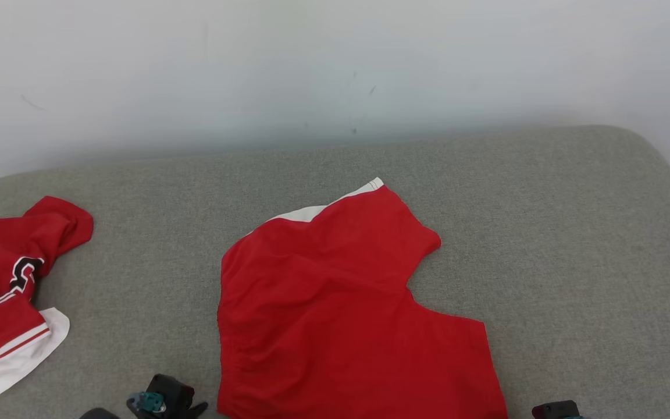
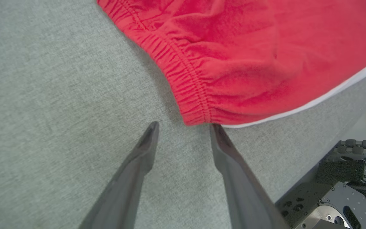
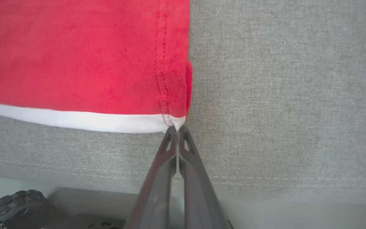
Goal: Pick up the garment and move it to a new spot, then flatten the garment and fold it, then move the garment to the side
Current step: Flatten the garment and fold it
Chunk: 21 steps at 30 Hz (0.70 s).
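Pinching shut, the right gripper [image 3: 176,128] has its two dark fingers [image 3: 157,178] pressed flat together, and the white-trimmed corner of the red garment [image 3: 75,57] tapers to a point right at their tips, apparently caught between them. These fingers reach over the stitched near edge of the grey fabric-covered bench [image 3: 281,95], lying low and nearly level with its top. From the head camera, only the dark housing of this gripper peeks in at the bottom right, just beside the garment's near right corner.

The left gripper [image 2: 184,125] stands with its fingers spread apart and nothing between them. Its tips rest low over the bench fabric; one tip sits at the gathered elastic waistband's corner, and whether it touches cannot be told, while the other is just clear of the cloth. The arm is angled downward, with part of the robot's dark perforated base [image 2: 345,184] showing off to one side. In the head view this gripper sits at the bottom edge, just left of the garment's near left corner.

The garment, a pair of red shorts with white trim, lies spread mostly flat in the middle of the bench, its near end toward the robot and a leg pointing away. A second red and white garment [image 1: 9,291] lies crumpled at the far left, well apart. A pale wall [image 1: 335,70] rises behind the bench.
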Available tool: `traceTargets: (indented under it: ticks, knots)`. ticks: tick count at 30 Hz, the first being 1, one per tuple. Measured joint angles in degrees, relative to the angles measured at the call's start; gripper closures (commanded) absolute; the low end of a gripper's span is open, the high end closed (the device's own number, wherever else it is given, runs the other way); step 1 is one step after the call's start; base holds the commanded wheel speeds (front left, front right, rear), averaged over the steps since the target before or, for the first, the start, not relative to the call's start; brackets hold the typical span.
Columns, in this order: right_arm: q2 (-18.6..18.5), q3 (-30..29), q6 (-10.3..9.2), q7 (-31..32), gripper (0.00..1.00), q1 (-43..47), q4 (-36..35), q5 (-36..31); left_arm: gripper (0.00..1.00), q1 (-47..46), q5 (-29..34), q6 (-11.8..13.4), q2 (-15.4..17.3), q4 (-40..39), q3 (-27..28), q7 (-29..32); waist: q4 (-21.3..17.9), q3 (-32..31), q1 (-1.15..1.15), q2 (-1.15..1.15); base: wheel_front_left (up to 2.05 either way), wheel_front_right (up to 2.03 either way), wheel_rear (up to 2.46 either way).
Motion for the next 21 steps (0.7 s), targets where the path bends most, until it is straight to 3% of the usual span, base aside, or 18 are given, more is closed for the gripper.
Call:
traceTargets:
  ticks: [16,17,18,20,21]
  knots:
    - [0.0,0.0,-0.04,0.0,1.0,-0.1,0.1,0.0,0.0,-2.3,0.0,0.0,-0.1,-1.3,-2.1,-3.2,-0.6,0.6,0.0,0.0,0.0,0.0,0.0]
    - [0.0,-0.1,-0.04,0.0,1.0,-0.1,0.1,0.0,0.09,-2.4,-0.1,0.0,-0.1,-1.3,-2.3,-3.2,-0.6,0.7,0.0,0.0,0.0,0.0,0.0]
    - [0.0,-0.1,-0.04,0.0,1.0,-0.1,0.1,0.0,0.09,-2.4,-0.2,0.0,0.0,-1.3,-2.5,-3.2,-0.6,0.7,0.0,0.0,0.0,0.0,0.0]
    - [0.0,-0.1,-0.04,0.0,1.0,-0.1,0.1,0.0,0.53,-2.5,-0.4,0.0,0.0,-1.2,-2.9,-3.3,-0.6,0.7,0.0,0.0,0.0,0.0,0.0]
    - [0.0,-0.1,-0.04,0.0,1.0,-0.1,0.1,0.0,0.64,-2.5,-0.4,0.0,0.0,-1.2,-3.0,-3.3,-0.6,0.8,0.0,0.0,0.0,0.0,0.0]
